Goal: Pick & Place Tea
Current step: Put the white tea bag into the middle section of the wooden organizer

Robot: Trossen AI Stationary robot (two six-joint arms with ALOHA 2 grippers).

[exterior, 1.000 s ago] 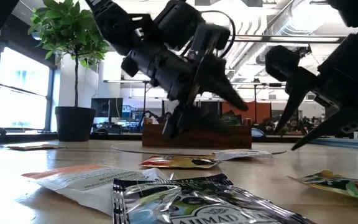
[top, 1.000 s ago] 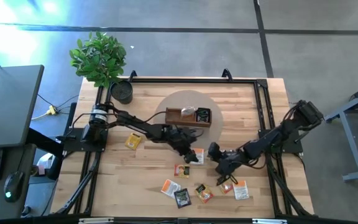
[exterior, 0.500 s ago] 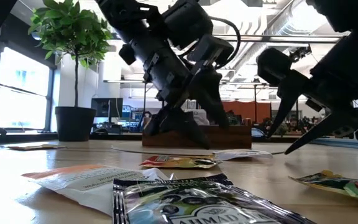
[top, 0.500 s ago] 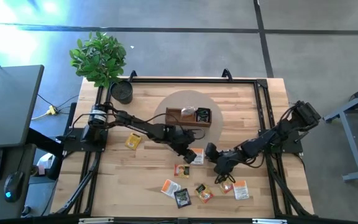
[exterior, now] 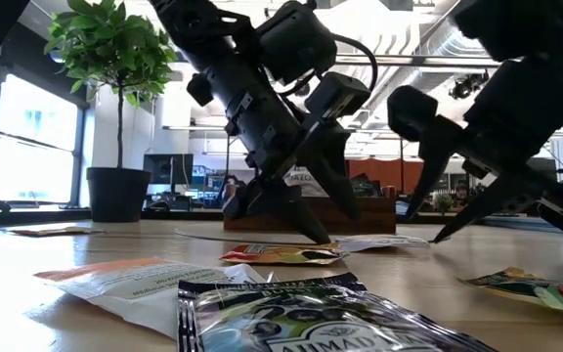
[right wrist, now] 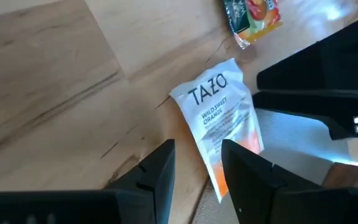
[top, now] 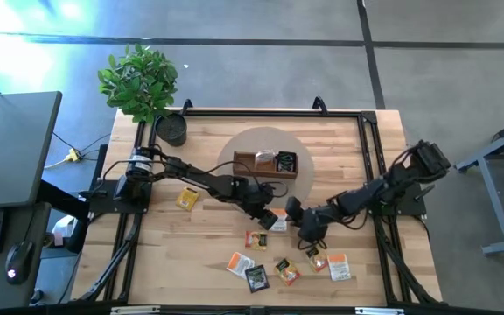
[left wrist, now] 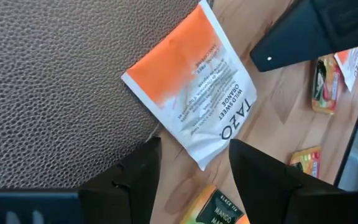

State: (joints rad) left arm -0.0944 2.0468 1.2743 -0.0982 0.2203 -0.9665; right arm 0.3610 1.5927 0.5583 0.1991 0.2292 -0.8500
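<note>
Tea packets lie scattered on the desk [top: 339, 140], most of them on the near half, well apart from the tray [top: 250, 164] on its round mat [top: 234, 144]; one yellow packet [top: 186, 199] sits alone to the left. Some packets already rest in the tray.

Both arms reach to the middle, converging on one white-and-orange packet [top: 278, 219], which lies flat, half on the mat's edge and half on bare wood, as the left wrist view shows [left wrist: 194, 93].

The left pincer [top: 263, 208] hangs just over it with fingers [left wrist: 138, 171] spread and nothing between them. The right pincer [top: 300, 229] is just beside the same packet, also released and empty [right wrist: 194, 168].

By my reading, the step in hand is the approach to a pick, not yet a grasp. Next, one pincer must drop, straddle an edge of the thin packet and close, while the other gives way to avoid a clash.
</note>
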